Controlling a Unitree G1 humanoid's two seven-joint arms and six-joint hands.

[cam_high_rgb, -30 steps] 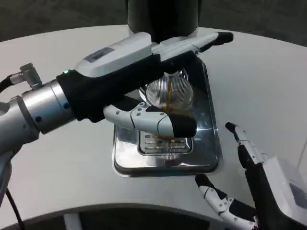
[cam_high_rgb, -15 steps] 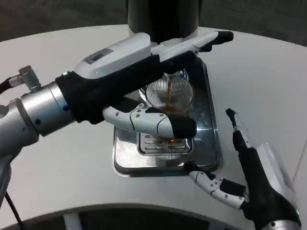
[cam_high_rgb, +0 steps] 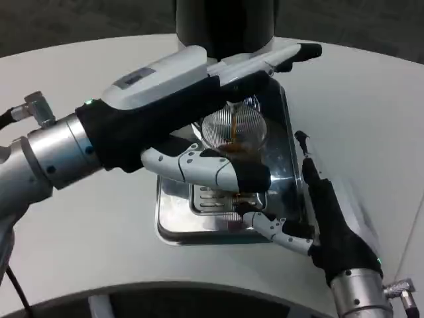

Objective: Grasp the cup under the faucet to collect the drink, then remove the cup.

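Observation:
A clear ribbed cup (cam_high_rgb: 235,129) stands on the steel drip tray (cam_high_rgb: 285,142) under the dark dispenser (cam_high_rgb: 225,23), and a thin brown stream runs into it. My left hand (cam_high_rgb: 192,112) is spread open above the cup from the left, thumb in front of it and the fingers stretched past its far rim. My right hand (cam_high_rgb: 315,215) is open, fingers spread, at the tray's right front corner, apart from the cup.
The slotted grate (cam_high_rgb: 222,199) of the tray lies in front of the cup. The round white table (cam_high_rgb: 86,225) extends on both sides, with its front edge close to my right wrist.
My right hand has moved forward and left from the lower right corner toward the tray's right front corner. The left hand and cup stay in place while the drink keeps flowing.

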